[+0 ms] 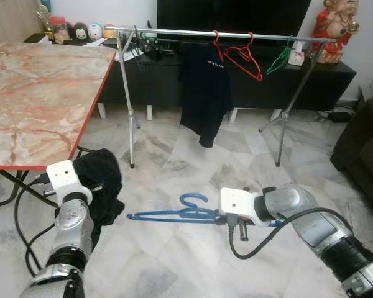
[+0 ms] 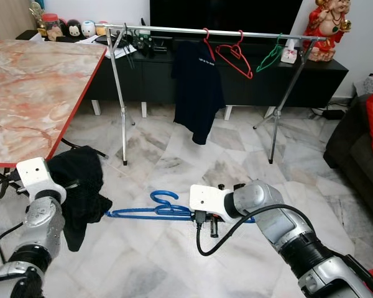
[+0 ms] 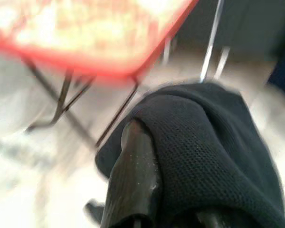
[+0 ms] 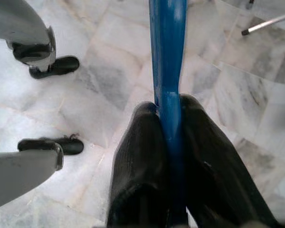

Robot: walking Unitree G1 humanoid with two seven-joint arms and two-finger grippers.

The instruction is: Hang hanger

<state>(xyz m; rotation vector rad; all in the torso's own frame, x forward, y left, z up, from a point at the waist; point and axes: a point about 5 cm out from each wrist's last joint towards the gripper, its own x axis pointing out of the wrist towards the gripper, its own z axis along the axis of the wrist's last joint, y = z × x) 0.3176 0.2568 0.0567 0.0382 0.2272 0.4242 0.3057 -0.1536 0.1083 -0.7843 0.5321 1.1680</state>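
A blue hanger (image 1: pixel 174 215) lies level high above the marble floor, hook up. My right gripper (image 4: pixel 168 108) is shut on its bar near the middle, seen also from the head (image 1: pixel 222 217). A black garment (image 1: pixel 102 180) hangs from my left gripper (image 1: pixel 98 186), beside the table's corner. In the left wrist view the cloth (image 3: pixel 213 152) is draped over one black finger (image 3: pixel 133 175) and hides the other. Farther back stands a silver clothes rack (image 1: pixel 174 31) carrying a black T-shirt (image 1: pixel 205 93), red hangers (image 1: pixel 244 59) and a green hanger (image 1: pixel 280 60).
A marble-topped table with a red edge (image 1: pixel 37 93) fills the left side, with folding legs and cables under it. A dark TV console (image 1: pixel 323 81) runs behind the rack. A dark sofa (image 1: pixel 360 149) stands at the right. Open floor lies between me and the rack.
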